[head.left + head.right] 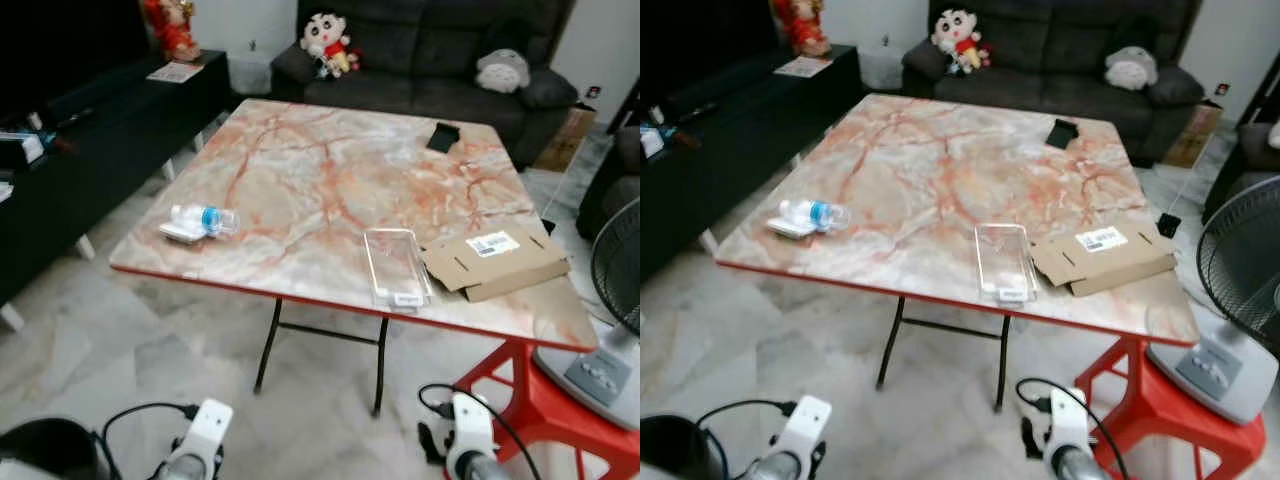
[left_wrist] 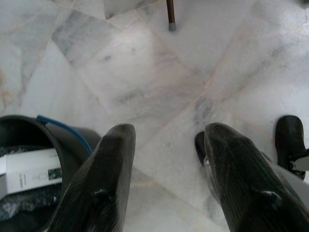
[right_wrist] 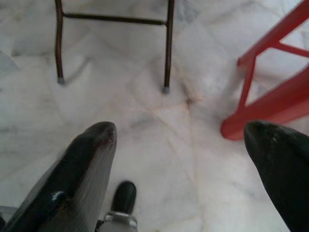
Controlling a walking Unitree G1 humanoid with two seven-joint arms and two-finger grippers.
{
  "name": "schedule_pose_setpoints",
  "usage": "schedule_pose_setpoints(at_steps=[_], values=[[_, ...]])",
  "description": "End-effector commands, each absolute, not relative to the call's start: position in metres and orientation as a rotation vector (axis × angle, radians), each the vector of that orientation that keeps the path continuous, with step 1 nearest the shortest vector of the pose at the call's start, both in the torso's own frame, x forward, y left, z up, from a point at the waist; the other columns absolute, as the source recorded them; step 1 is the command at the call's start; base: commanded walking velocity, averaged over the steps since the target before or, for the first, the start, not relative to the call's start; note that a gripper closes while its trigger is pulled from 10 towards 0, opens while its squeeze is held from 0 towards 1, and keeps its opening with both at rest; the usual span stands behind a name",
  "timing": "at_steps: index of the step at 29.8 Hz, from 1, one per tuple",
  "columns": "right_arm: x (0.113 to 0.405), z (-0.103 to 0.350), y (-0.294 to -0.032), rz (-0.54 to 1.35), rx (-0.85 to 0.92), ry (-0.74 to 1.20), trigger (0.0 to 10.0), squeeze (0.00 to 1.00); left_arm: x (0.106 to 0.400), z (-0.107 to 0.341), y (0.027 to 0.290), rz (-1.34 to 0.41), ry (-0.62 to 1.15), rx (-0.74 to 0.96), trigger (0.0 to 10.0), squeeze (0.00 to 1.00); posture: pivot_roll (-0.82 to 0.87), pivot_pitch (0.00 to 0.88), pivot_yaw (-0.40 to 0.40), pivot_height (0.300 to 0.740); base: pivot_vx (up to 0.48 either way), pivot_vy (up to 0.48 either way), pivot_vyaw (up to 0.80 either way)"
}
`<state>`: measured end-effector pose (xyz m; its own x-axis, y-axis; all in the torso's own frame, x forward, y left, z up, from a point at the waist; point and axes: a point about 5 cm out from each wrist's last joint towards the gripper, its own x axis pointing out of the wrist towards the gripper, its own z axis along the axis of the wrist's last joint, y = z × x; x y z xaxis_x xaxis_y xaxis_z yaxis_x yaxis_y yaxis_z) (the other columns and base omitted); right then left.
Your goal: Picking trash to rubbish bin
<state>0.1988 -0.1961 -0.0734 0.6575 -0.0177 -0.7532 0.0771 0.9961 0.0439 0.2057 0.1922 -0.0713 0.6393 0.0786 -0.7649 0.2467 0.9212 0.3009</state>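
Observation:
A clear plastic bottle (image 1: 205, 219) with a blue label lies on its side near the left front corner of the marble-topped table (image 1: 330, 160). An empty clear plastic tray (image 1: 395, 265) and a flattened cardboard box (image 1: 495, 260) rest near the front right edge. The black rubbish bin (image 2: 46, 145) stands on the floor at my lower left, holding a white box (image 2: 29, 170). My left gripper (image 2: 170, 133) hangs open above the floor beside the bin. Low in front of the table, my right gripper (image 3: 182, 129) is open wide with nothing between its fingers.
A small black object (image 1: 443, 137) lies at the table's far right. A red stool (image 1: 555, 410) carrying a fan (image 1: 615, 290) stands at the right. A dark sofa (image 1: 430, 60) is behind the table and a black TV cabinet (image 1: 90, 130) along the left. The table's folding legs (image 3: 168, 46) are ahead.

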Motion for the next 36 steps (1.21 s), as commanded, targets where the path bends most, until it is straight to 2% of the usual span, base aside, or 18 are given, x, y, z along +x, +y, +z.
schedule_pose_setpoints(at_steps=[1,13,29,36], values=[[0.198,-0.073,-0.201,-0.069,0.069,0.854,10.0,0.0,0.205,-0.072,0.189,-0.108,0.887,0.401,10.0,0.0,0.07,0.012,-0.103,0.74,0.0,-0.259,0.0],[0.198,-0.072,-0.205,-0.061,0.046,0.86,10.0,0.0,0.203,-0.073,0.192,-0.086,0.889,0.391,10.0,0.0,0.08,0.026,-0.123,0.74,0.0,-0.259,0.0],[0.194,-0.074,-0.207,-0.074,0.049,0.869,10.0,0.0,0.209,-0.07,0.189,-0.08,0.865,0.381,10.0,0.0,0.07,0.05,-0.129,0.74,0.0,0.0,0.0],[0.212,-0.065,-0.201,-0.051,0.062,0.796,10.0,0.0,0.204,-0.073,0.189,-0.085,0.88,0.382,10.0,0.0,0.06,0.065,-0.111,0.74,0.0,0.0,0.0]])
